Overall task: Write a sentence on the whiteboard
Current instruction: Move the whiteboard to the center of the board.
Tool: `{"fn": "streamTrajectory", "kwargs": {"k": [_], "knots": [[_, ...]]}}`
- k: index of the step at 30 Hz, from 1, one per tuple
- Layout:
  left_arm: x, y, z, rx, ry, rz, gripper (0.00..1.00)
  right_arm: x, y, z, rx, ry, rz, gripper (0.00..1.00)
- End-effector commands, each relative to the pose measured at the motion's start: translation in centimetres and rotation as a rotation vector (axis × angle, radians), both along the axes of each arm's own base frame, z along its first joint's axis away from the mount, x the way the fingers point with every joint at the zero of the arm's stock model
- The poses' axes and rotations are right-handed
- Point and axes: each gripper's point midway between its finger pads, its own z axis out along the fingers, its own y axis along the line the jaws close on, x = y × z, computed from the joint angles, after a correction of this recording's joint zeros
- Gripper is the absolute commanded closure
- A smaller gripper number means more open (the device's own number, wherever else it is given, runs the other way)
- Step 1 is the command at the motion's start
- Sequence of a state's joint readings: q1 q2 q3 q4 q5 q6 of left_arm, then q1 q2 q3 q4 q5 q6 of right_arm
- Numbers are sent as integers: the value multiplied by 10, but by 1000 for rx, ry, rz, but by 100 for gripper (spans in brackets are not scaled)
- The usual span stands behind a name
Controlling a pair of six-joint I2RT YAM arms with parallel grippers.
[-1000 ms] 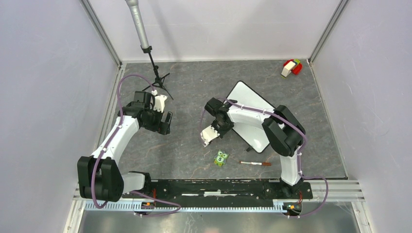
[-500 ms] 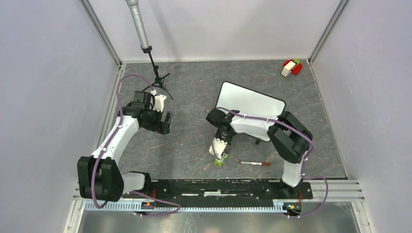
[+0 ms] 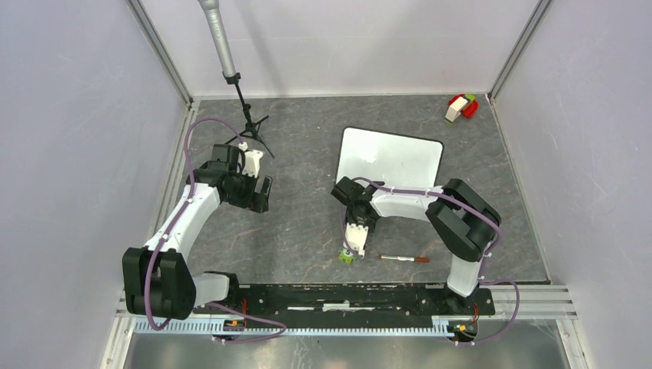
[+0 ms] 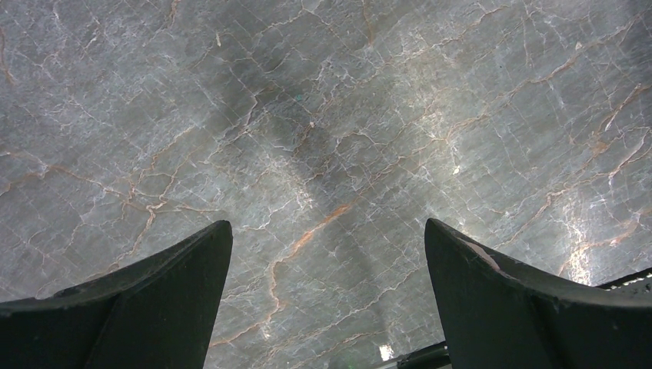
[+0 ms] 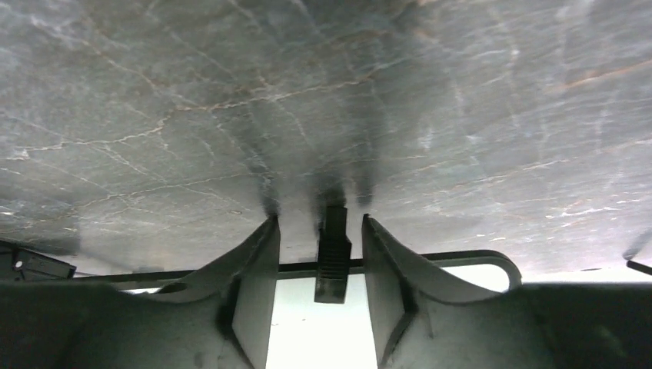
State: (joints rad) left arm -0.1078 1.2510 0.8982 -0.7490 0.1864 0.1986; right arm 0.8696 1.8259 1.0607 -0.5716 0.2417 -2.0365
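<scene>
Two pincers are empty. The right pincer [image 5: 318, 218] hangs low over the counter [image 3: 300, 146], its fingers a narrow gap apart and pinching nothing. The left pincer [image 4: 327, 224] is spread wide. The marker [image 3: 404, 258] lies flat to the right pincer's right. A small green toy [image 3: 348, 254] sits just beside its white camera mount, and the whiteboard [image 3: 390, 157] lies beyond it. Recommended: spread wider, set the fingers across the marker barrel, clear the toy, descend squarely.

Rectangular white whiteboard [image 3: 390, 157] on marbled tabletop [image 3: 300, 138]; before it thin marker pen [image 3: 404, 258], small green toy [image 3: 348, 255] just left.
</scene>
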Motion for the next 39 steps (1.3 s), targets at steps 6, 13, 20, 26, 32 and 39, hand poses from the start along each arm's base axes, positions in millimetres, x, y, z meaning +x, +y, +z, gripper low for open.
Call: {"fn": "streamTrajectory", "kwargs": {"k": [6, 13, 20, 26, 32, 39], "knots": [[13, -6, 17, -37, -76, -4, 0, 8, 11, 36, 132, -64, -47, 16], [13, -6, 22, -43, -91, -2, 0, 9, 42, 103, 582, 2, -457, 7], [18, -2, 34, -32, -154, 44, 0, 20, 5, 163, 1059, 158, -1077, 2], [20, 0, 53, -51, -225, 82, 0, -9, -40, 155, 1149, 441, -1680, 2], [22, 0, 57, -82, -269, 142, 0, -39, -85, 110, 1181, 421, -2097, 3], [27, 1, 60, -102, -313, 189, 0, -40, -134, 93, 1396, 145, -2335, 12]]}}
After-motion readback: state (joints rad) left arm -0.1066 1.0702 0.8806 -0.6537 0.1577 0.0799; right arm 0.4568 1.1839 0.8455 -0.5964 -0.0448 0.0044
